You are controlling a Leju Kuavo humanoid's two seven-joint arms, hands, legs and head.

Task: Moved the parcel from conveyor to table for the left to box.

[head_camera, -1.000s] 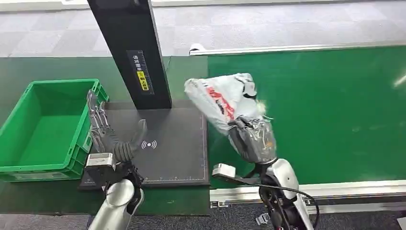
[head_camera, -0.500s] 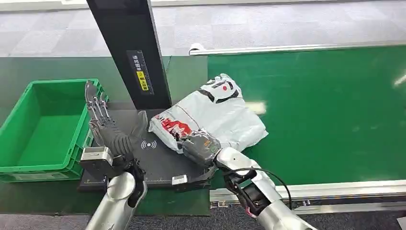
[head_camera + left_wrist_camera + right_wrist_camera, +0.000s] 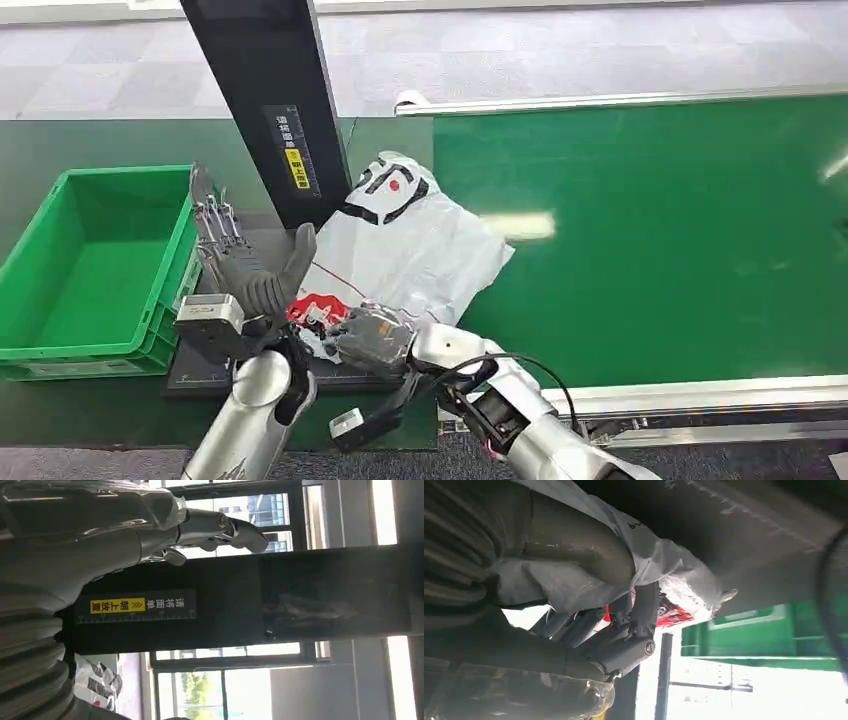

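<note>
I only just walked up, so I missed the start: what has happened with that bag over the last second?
The right hand, gripping the white plastic parcel bag, has carried it off the green conveyor belt, leftward and down onto the black scanning pad, and still holds it. The left hand stayed raised and spread open beside the green plastic crate, which hasn't moved.

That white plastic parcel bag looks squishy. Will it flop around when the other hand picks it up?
Probably. The parcel is wrinkled and lies flat across mat and belt, so it likely sags. Its glossy film may slip. The right hand bunches it easily, suggesting it is light.
</note>
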